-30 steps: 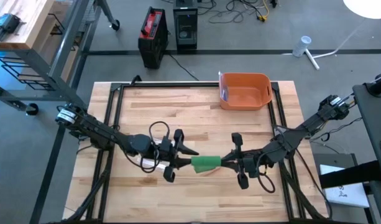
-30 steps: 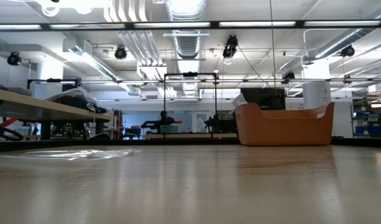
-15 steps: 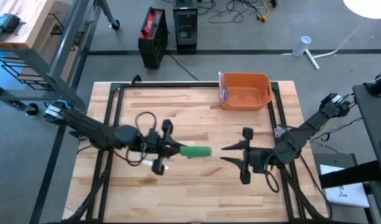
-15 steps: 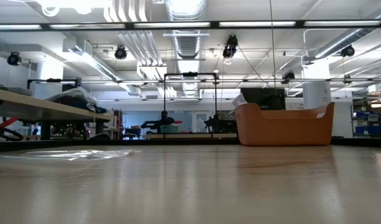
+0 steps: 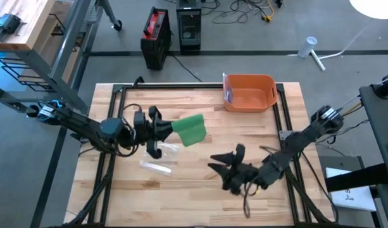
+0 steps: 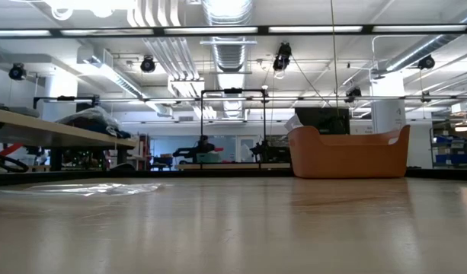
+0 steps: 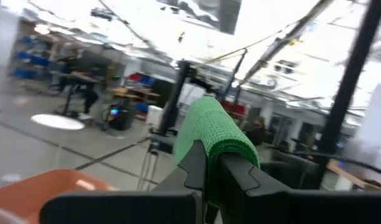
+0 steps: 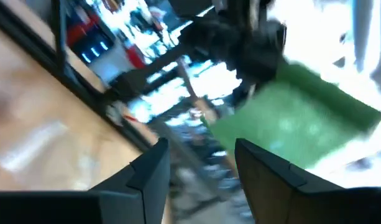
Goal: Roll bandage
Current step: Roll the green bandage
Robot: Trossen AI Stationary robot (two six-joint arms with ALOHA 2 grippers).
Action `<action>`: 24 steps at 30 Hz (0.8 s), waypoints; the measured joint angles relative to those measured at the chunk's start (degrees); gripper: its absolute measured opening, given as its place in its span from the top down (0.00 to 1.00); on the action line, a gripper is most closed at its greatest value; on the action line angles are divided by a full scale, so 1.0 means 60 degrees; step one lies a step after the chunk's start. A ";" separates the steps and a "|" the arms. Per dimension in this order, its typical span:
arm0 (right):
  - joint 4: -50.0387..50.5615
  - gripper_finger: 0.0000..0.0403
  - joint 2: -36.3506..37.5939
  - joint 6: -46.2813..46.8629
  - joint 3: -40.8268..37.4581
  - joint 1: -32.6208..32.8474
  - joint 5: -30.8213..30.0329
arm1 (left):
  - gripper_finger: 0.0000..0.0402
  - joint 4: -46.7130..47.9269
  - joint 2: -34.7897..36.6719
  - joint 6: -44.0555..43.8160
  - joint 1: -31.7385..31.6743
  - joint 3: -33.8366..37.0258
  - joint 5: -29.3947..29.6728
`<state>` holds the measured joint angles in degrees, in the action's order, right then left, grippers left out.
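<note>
The green bandage (image 5: 188, 130) hangs in the air above the middle of the table, with my left gripper (image 5: 170, 129) shut on it and reaching in from the table's left. The left wrist view shows the bandage (image 7: 218, 130) sticking up past the fingertips. My right gripper (image 5: 222, 163) stands open lower down, toward the near right, with nothing between its fingers. It faces the bandage (image 8: 302, 121) from a distance. Neither gripper shows in the low view. My left gripper pinches the bandage's near end (image 7: 210, 160) between its two fingers (image 7: 237, 171). It comes roughly level from the table's left, tipped a little upward. The rest of the bandage juts out beyond the fingertips, lifted clear of the table.
An orange bin (image 5: 249, 93) stands at the table's far edge, right of the middle, and shows in the low view too (image 6: 347, 152). A clear plastic wrapper (image 5: 157, 166) lies on the table below my left gripper. A black frame (image 5: 118, 101) runs around the tabletop.
My left gripper has shut on the bandage and carried it up and toward the table's far left. My right gripper has let go of it, opened, and rolled. The bandage, earlier between both grippers, now hangs from the left one alone.
</note>
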<state>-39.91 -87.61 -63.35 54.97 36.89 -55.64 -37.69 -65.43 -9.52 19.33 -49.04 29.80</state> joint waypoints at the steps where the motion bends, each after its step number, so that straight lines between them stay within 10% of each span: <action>1: -0.0322 0.57 -0.0322 -0.1016 0.0226 -0.0013 -0.0261 | 0.98 0.0007 -0.0014 -0.0050 -0.0003 -0.0003 0.0138; 6: -0.1016 0.57 -0.1888 -0.5417 0.1770 -0.0540 -0.2233 | 0.98 0.0002 -0.0136 -0.0361 0.0000 -0.0279 0.0139; 24: 0.0624 0.70 -0.3197 -0.7395 0.4588 -0.1130 -0.2758 | 0.98 0.0536 -0.0586 -0.0705 0.0292 -0.1430 -0.0435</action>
<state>-36.16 -106.79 -107.72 82.50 30.11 -72.18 -34.48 -68.95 -13.75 21.08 -57.62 27.19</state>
